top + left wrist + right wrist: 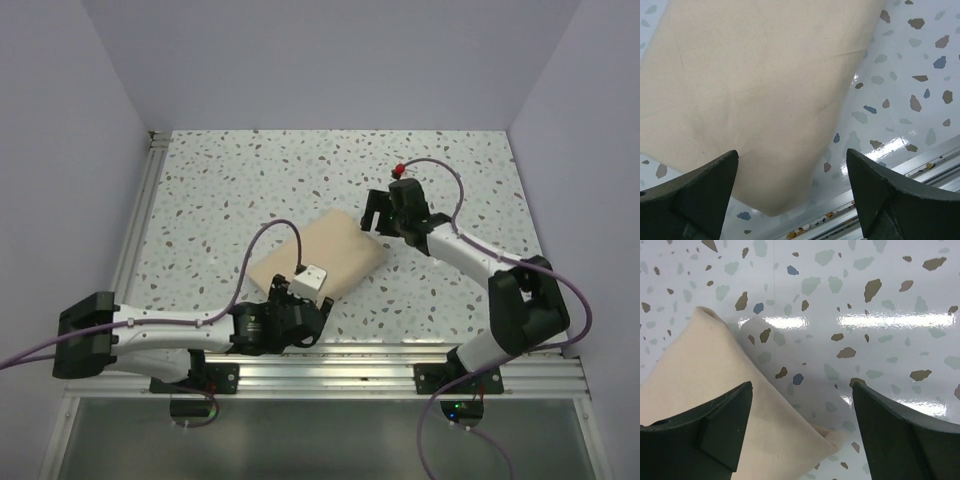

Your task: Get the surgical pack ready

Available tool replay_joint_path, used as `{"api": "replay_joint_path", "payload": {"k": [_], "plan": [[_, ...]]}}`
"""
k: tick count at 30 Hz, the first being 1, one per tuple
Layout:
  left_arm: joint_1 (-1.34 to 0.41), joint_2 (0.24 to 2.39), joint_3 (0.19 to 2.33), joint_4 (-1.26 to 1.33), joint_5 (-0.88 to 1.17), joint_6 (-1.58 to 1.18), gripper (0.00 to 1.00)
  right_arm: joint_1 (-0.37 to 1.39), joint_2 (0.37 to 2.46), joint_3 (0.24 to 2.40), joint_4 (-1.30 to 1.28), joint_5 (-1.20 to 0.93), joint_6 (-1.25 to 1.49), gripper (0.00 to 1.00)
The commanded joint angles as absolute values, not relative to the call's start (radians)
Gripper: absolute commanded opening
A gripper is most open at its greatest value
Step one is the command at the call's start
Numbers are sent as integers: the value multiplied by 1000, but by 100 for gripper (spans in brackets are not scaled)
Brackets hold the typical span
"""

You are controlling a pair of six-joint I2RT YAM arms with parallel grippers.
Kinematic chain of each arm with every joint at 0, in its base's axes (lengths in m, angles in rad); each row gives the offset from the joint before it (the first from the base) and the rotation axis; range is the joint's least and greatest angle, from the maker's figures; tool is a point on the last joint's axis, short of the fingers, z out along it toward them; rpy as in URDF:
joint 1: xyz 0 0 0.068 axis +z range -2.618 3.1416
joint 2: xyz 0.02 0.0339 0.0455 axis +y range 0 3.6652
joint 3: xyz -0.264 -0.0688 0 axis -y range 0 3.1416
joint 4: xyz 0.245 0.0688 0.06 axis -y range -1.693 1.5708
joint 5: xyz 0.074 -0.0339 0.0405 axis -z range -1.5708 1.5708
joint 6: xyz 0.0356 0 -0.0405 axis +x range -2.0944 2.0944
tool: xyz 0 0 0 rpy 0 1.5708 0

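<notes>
Now | tan cloth bundle (330, 250): folded, smooth | left gripper (792, 155), right gripper (802, 385): jaws apart

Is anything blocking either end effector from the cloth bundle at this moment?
Nothing visible does. The left end effector hangs open over the near corner of the bundle. The right end effector is open at its far right corner. Only bundle and table show in both gaps.

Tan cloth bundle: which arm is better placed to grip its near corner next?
Likely left: the open left gripper hangs over the bundle's near corner; the right gripper sits at its far edge.
</notes>
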State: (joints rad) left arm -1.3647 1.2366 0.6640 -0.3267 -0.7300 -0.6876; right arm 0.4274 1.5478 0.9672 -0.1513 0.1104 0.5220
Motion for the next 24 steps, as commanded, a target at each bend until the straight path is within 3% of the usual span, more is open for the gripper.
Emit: {"api": "replay_joint_path", "payload": {"k": [1, 5, 9, 15, 24], "plan": [[-1362, 1129, 687, -428, -811, -793, 92, 407, 1453, 960, -67, 57, 462, 85], [-1275, 1025, 669, -502, -819, -871, 95, 394, 1396, 939, -40, 22, 436, 86], [-1134, 916, 605, -465, -697, -874, 95, 387, 1397, 910, 49, -89, 391, 90], [-1117, 854, 555, -509, -696, -1005, 83, 385, 1568, 1089, -38, -319, 310, 88], [-1005, 894, 459, -364, -554, -977, 70, 385, 1692, 1157, -80, -344, 278, 88]]}}
